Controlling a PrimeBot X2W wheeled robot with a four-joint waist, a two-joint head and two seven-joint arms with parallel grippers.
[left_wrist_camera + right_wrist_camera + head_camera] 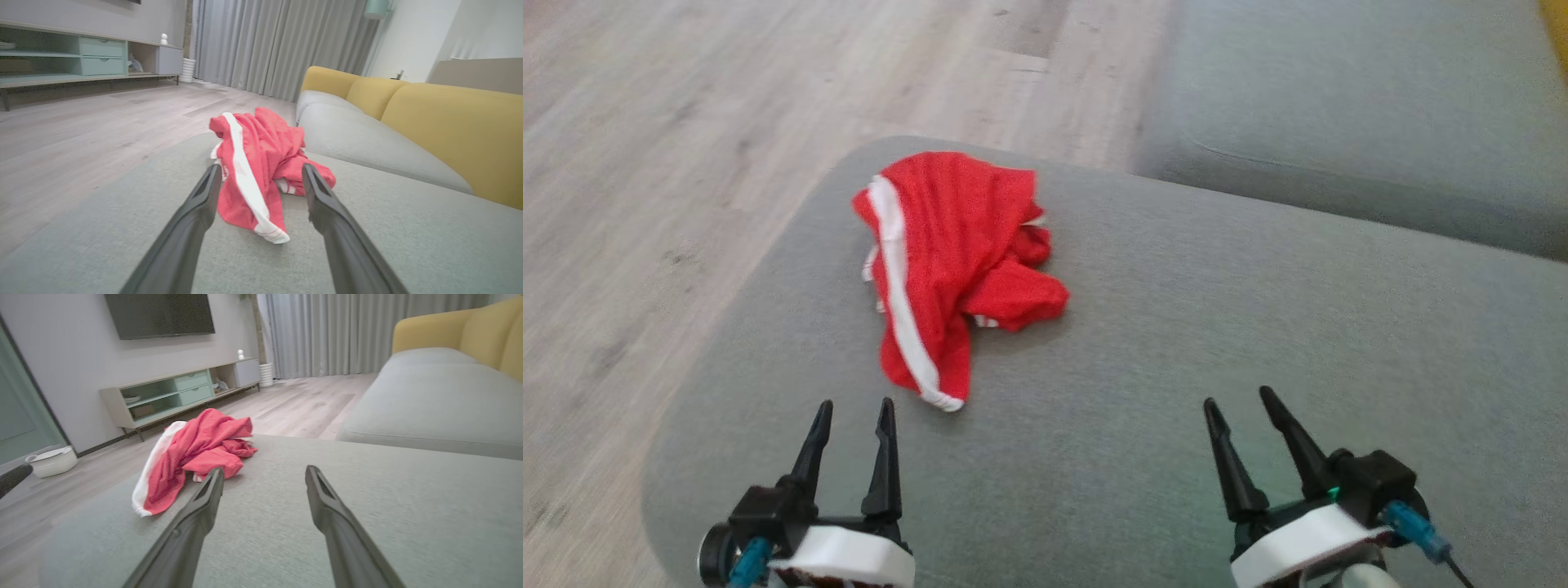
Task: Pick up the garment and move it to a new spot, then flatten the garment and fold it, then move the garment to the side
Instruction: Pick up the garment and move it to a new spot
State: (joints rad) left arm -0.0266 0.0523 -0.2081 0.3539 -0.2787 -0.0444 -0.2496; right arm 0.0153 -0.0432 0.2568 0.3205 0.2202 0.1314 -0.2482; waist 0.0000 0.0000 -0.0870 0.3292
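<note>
Loosely crumpled red-and-white garment (956, 269), lying near corner of grey sofa cushion (1176, 367)

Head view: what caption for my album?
Crumpled red garment with white stripe on grey cushion; left gripper and right gripper open, empty.

Bare cushion (1176, 367) lies open in front and right of the garment (947, 261), with floor (645, 204) to its left.
</note>
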